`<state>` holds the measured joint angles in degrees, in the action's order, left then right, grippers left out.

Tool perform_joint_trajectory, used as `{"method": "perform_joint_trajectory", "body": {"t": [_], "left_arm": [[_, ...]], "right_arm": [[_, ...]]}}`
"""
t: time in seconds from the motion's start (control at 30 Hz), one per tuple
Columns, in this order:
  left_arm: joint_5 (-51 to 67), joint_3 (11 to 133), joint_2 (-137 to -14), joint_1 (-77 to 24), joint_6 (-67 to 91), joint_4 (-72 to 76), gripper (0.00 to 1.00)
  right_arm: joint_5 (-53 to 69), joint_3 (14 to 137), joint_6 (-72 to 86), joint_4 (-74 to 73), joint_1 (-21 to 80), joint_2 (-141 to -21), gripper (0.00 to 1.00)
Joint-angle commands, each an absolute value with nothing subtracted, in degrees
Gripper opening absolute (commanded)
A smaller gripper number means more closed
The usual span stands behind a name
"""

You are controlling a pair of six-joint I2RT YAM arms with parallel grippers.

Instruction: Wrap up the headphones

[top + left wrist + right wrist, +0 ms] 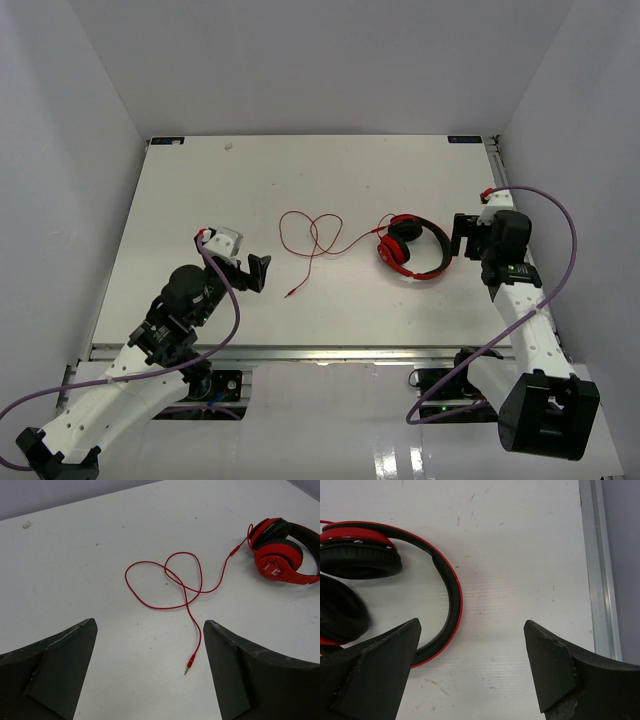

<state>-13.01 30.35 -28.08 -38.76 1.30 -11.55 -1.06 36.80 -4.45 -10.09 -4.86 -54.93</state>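
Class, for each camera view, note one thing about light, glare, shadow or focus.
Top external: even light, glare on the glossy surface at the bottom edge. Left wrist: cord and plug crisp; fingers dark, little detail. Right wrist: headband sharp, table scuffs legible.

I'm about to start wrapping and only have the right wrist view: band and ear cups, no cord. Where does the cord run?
Observer: The cord lies in loose loops on the table, to the left of the headphones. None of it is wound around them.
Operator: And the plug?
Observer: The plug lies flat at the near end of the cord, apart from the loops, toward the left arm.
Operator: Is the left gripper on it?
Observer: No. The left gripper is clear of it, jaws open. In the left wrist view the plug shows on the table between them, untouched.
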Motion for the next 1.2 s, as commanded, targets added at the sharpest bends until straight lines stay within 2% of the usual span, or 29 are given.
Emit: {"method": "perform_joint_trajectory", "body": {"t": [0.0, 0.13, 0.2, 0.23, 0.4, 0.5, 0.67, 0.8, 0.93, 1.0, 1.1, 1.17], "left_arm": [[-11.94, 30.06, -28.04, -38.85, 1.05, -10.84, 0.98], [-11.76, 30.06, -28.04, -38.85, 1.05, -10.9, 0.98], [-11.78, 30.06, -28.05, -38.85, 1.05, -10.91, 0.98], [-11.78, 30.06, -28.12, -38.85, 1.05, -10.98, 0.98], [-11.63, 30.15, -28.04, -38.85, 1.05, -10.9, 0.98], [-11.46, 30.1, -28.09, -38.85, 1.14, -10.9, 0.98], [-11.17, 30.21, -28.59, -38.85, 1.05, -11.11, 0.98], [-11.73, 30.15, -27.86, -38.85, 1.1, -11.16, 0.98], [-11.34, 30.23, -28.21, -38.85, 0.97, -10.99, 0.98], [-11.3, 30.23, -28.08, -38.85, 0.97, -11.04, 0.98], [-11.34, 30.32, -27.89, -38.85, 0.86, -11.05, 0.98], [-11.29, 30.32, -27.9, -38.85, 0.79, -11.04, 0.98]], "right_arm": [[3.09, 37.83, -5.75, -8.6, -4.83, -56.23, 0.9], [16.33, 40.14, -20.65, -15.68, -4.9, -58.03, 0.9], [26.36, 40.53, -24.22, -18.36, -4.83, -58.68, 0.9], [27.34, 40.6, -24.54, -18.91, -4.83, -59.14, 0.9], [18.59, 39.73, -18.74, -14.68, -5.09, -62.29, 0.9], [10.75, 41.03, -7.81, -13.86, -5.91, -66.79, 0.91], [9.94, 48.87, 1.88, -18.47, -5.98, -76.1, 0.93], [4.41, 49.87, 5.96, -16.04, -5.71, -80.09, 0.96], [5.43, 50.36, 8.0, -18.18, -5.63, -86.13, 1.0], [4.21, 49.19, 8.17, -16.67, -5.63, -86.92, 0.92], [2.38, 48.62, 8.04, -15.6, -5.63, -88.29, 0.85], [2.73, 49.28, 7.76, -15.37, -5.63, -89.68, 0.76]]}}
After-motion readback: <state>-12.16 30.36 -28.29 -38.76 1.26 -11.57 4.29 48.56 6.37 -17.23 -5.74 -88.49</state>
